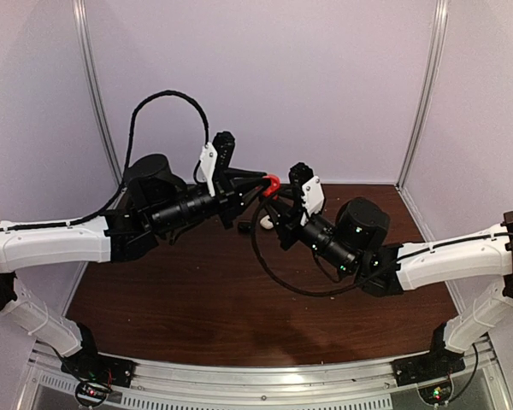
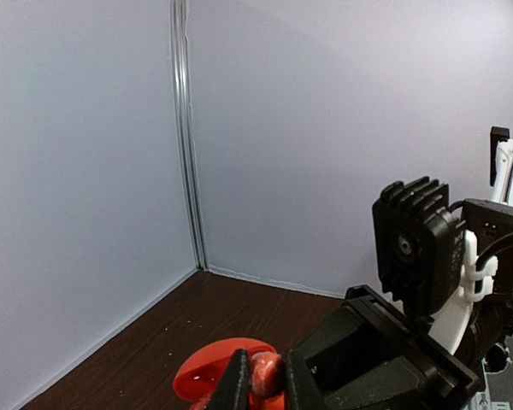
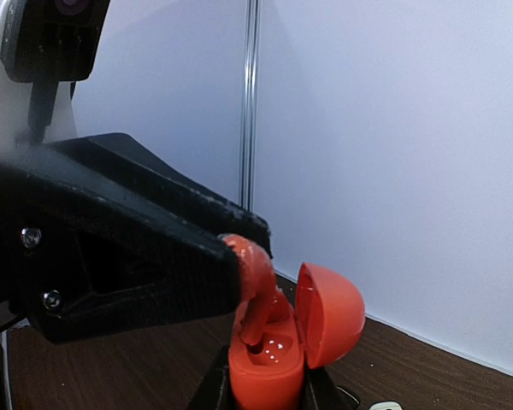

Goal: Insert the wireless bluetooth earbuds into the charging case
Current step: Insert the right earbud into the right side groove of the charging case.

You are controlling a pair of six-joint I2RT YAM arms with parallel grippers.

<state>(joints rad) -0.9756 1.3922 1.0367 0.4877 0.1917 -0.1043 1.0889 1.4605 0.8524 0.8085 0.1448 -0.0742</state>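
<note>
Held up above the table, the red charging case sits upright between my right gripper's fingers, its lid hinged open to the right. My left gripper is shut on a red earbud, whose stem points down into the case's left socket and reaches its mouth. From the left wrist, the earbud shows pinched between the black fingers, with the case lid just behind. From above, both grippers meet at the red case over the back middle of the table.
A small white object lies on the brown table under the grippers; its edge shows in the right wrist view. White walls close the back and sides, with a metal corner post.
</note>
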